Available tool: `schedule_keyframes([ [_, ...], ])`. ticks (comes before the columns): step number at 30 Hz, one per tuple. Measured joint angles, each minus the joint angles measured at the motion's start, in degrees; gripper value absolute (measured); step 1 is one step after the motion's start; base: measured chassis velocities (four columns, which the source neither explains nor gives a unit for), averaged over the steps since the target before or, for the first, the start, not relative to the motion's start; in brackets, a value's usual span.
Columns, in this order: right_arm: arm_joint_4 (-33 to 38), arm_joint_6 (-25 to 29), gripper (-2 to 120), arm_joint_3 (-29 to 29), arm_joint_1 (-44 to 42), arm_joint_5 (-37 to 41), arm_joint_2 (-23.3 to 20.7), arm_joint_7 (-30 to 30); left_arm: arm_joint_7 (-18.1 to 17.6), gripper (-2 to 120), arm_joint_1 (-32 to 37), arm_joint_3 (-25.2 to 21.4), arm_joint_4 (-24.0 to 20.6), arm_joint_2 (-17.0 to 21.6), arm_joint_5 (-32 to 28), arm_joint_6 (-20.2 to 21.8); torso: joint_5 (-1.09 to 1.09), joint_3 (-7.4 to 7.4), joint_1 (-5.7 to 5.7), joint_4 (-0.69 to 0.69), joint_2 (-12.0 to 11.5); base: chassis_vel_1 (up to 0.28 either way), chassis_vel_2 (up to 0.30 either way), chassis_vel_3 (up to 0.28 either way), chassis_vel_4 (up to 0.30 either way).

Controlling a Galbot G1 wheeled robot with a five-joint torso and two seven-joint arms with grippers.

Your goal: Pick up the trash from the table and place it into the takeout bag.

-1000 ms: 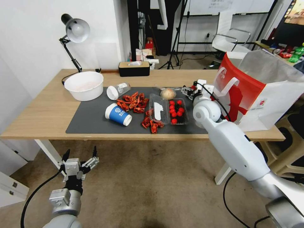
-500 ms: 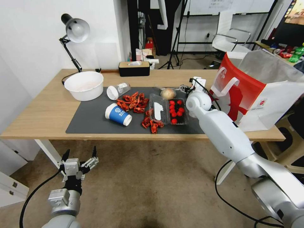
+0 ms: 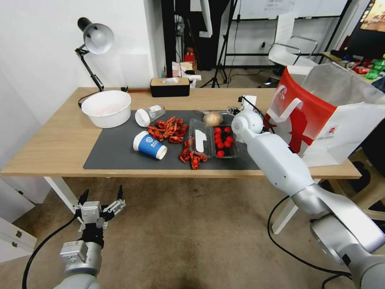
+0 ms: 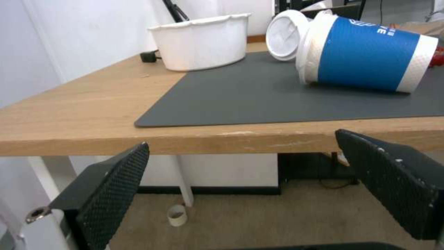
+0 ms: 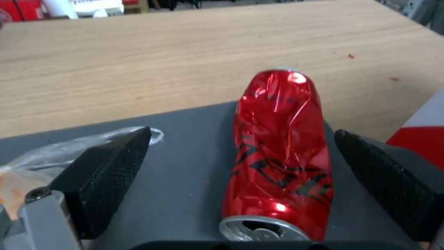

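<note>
From the head view, the right gripper [image 3: 234, 109] reaches over the far right of the light-wood tabletop [image 3: 52, 140], beside the red-and-white paper takeout bag [image 3: 317, 116], which stands open-topped at the right end, handy for dropping litter in. The left gripper [image 3: 100, 200] hangs parked below the near edge, jaws apart.

In the left wrist view, the blue paper cup [image 4: 365, 59] lies tipped on the dark grey mat [image 4: 259, 97], the white tub-shaped bowl [image 4: 203, 41] beyond it.

In the right wrist view, the crushed red metal can [image 5: 280, 152] lies lengthwise on the mat, between the spread jaws and untouched, apparently lined up for a pinch across its narrow sides.
</note>
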Motion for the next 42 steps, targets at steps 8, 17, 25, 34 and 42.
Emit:
schedule_keyframes([
  [8,-2.81,-0.58,100,0.08,0.89,0.10,0.87,0.00,-0.02,100,0.01,-0.33,0.01,0.15,-0.09,-0.04,0.00,0.00,0.00,0.00,0.00,0.000,0.000,0.000,0.000],
  [17,-7.42,-1.44,100,0.48,2.93,0.10,2.55,0.68,-0.03,100,-0.06,-0.70,0.07,0.16,-0.26,-0.08,-0.01,0.00,0.00,0.00,0.00,0.000,0.000,0.000,0.000],
  [25,-9.84,-1.69,100,1.18,3.41,0.10,3.48,0.80,-0.03,100,-0.20,-0.91,0.13,0.25,-0.47,-0.10,0.00,0.00,0.00,0.00,-0.01,0.000,0.000,0.000,0.000],
  [34,-11.47,-1.72,100,2.25,3.44,0.10,3.97,1.32,-0.06,100,-0.28,-0.99,0.37,0.32,-0.48,-0.11,0.00,0.00,0.00,0.00,-0.01,0.000,0.000,0.000,0.000],
  [42,-11.89,-1.72,100,2.95,3.14,0.57,3.92,2.30,-0.11,100,-0.22,-1.02,0.35,0.36,-0.48,-0.15,0.00,0.00,0.00,0.00,-0.01,0.000,0.000,0.000,0.000],
])
